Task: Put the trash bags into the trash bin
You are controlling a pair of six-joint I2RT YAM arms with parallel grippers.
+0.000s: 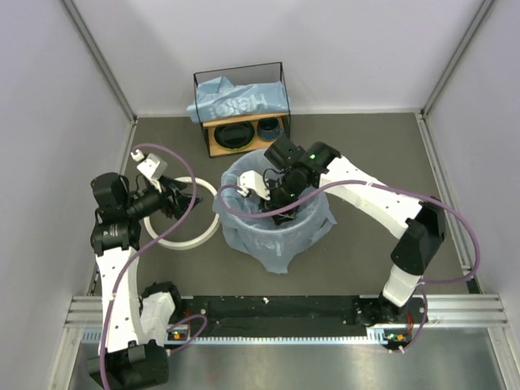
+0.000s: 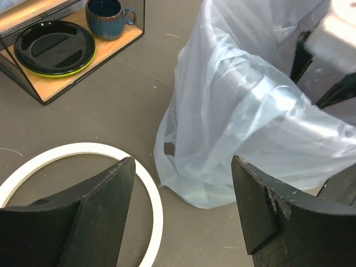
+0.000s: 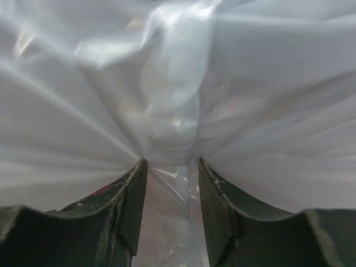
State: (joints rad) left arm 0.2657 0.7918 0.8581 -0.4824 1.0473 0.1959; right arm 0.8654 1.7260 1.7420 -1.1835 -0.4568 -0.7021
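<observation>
Right gripper (image 3: pixel 171 162) closing on crinkly light-blue plastic film bag (image 3: pixel 178 83) (left gripper (image 2: pixel 182 158) wide open, by thick white ring (image 2: pixel 83 149))

The right tool (image 1: pixel 279 209) reaches down into the blue trash bag (image 1: pixel 318 224) beside the white ring (image 1: pixel 186 241).

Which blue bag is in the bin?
The light-blue plastic bag draped over the round whitish bin; the other light-blue bag lies crumpled atop the black-wire wooden shelf.
</observation>
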